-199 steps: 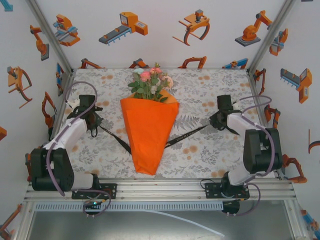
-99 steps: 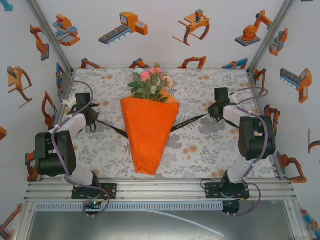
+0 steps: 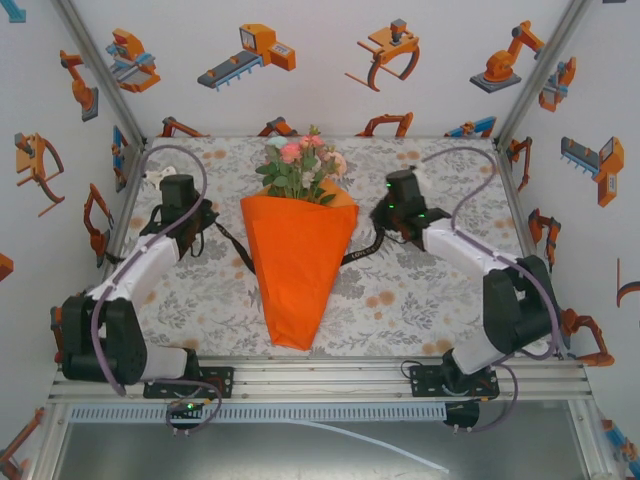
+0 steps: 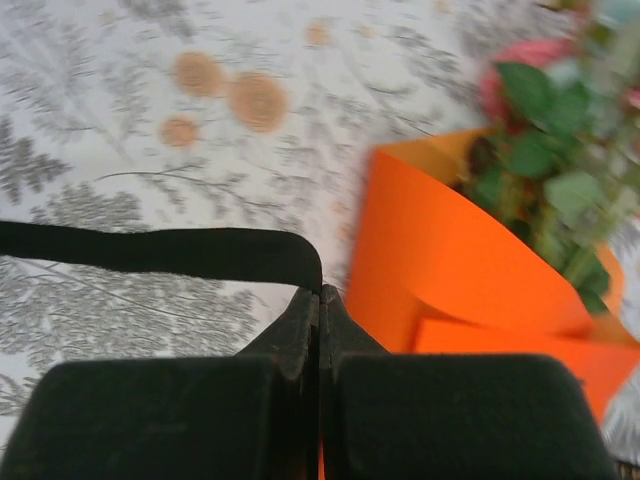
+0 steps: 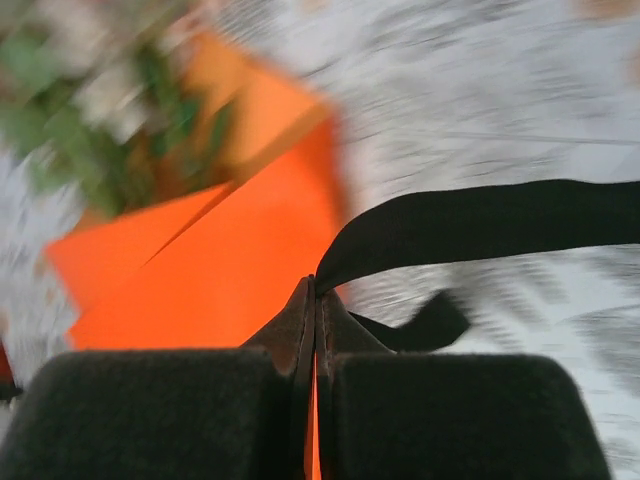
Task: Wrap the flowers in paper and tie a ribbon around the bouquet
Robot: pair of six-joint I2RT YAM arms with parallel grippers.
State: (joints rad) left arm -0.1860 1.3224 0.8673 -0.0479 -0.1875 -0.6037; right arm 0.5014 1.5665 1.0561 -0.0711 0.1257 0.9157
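Now L claw (image 4: pixel 320 292) & R claw (image 5: pixel 314 285), each clamped on ribbon (image 4: pixel 150 252), have swung in twd bouquet (image 3: pixel 298 260).

We see the left arm (image 3: pixel 140 265) and the right arm (image 3: pixel 465 250) built of white links and bulky black joints, with purple-grey cables (image 3: pixel 172 149) looping along them. The left gripper (image 4: pixel 320 295) and right gripper (image 5: pixel 314 288) are matte black blocks tapering to thin tips.

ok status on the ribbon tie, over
Left gripper shut on ribbon. Right gripper shut on ribbon. Bouquet flat between them, ribbon not yet over it. Nothing blocking.
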